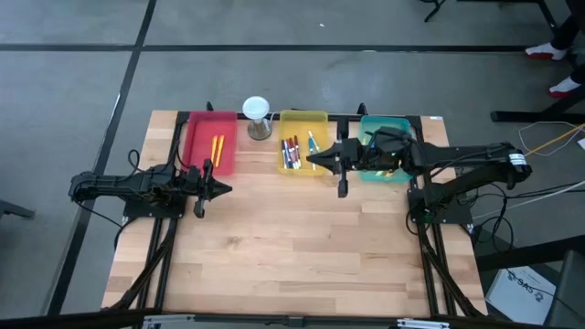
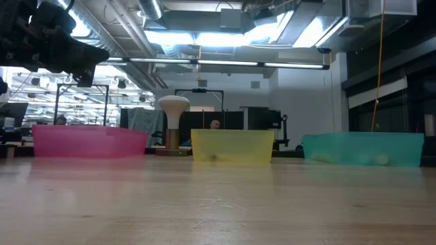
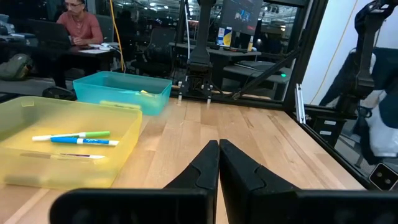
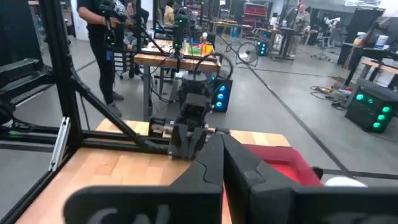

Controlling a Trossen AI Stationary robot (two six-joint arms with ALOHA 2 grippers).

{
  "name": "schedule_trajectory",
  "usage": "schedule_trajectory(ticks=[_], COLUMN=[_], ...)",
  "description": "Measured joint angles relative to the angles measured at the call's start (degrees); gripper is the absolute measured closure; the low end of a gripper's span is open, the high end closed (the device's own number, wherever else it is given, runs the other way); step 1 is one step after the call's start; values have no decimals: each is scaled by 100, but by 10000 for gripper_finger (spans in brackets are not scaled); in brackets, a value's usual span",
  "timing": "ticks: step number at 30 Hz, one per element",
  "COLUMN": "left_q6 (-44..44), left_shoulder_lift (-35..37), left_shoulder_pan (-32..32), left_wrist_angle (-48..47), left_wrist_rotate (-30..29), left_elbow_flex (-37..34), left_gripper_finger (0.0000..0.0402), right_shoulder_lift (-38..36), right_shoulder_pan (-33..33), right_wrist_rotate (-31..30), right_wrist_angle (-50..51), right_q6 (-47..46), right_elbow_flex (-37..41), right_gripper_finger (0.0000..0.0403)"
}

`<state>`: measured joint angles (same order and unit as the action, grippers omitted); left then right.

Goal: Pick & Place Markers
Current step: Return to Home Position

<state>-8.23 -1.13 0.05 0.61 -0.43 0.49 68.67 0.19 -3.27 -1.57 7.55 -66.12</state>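
**High view.** Pale wooden table. Red rectangular plastic tray at 11 o'clock of table centre, holding two thin yellow-orange markers. Yellow rectangular plastic tray at 12 o'clock, holding red-and-white, blue and green markers. Teal rectangular plastic tray at 1 o'clock, partly under right arm. White-topped hourglass-shaped object between red and yellow trays. Left gripper just at 6 o'clock of red tray. Right gripper above 6 o'clock end of yellow tray.

**Low view.** Three trays in a row on the tabletop, hourglass-shaped object behind them.

**Left wrist view.** Fingers pressed together, nothing between. Green, blue and red-and-white markers flat in yellow tray.

**Right wrist view.** Fingers pressed together, empty, facing left arm and red tray.
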Motion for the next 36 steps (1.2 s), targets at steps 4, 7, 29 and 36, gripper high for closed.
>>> schedule_trajectory(ticks=[4,7,29,36], left_q6=[0,0,0,0], left_shoulder_lift=[0,0,0,1], left_shoulder_pan=[-2,0,0,-1], left_wrist_angle=[1,1,1,2], left_wrist_rotate=[0,0,0,0], left_elbow_flex=[0,0,0,0], left_gripper_finger=[396,394,389,394], right_shoulder_lift=[-75,-232,-2779,-3618], right_shoulder_pan=[-2,-2,242,356], right_wrist_rotate=[242,388,-113,-363], right_wrist_angle=[-757,-1185,-1732,-2380], right_q6=[-100,-229,-724,-906], right_elbow_flex=[651,1105,4229,5044], right_gripper_finger=[402,402,401,401])
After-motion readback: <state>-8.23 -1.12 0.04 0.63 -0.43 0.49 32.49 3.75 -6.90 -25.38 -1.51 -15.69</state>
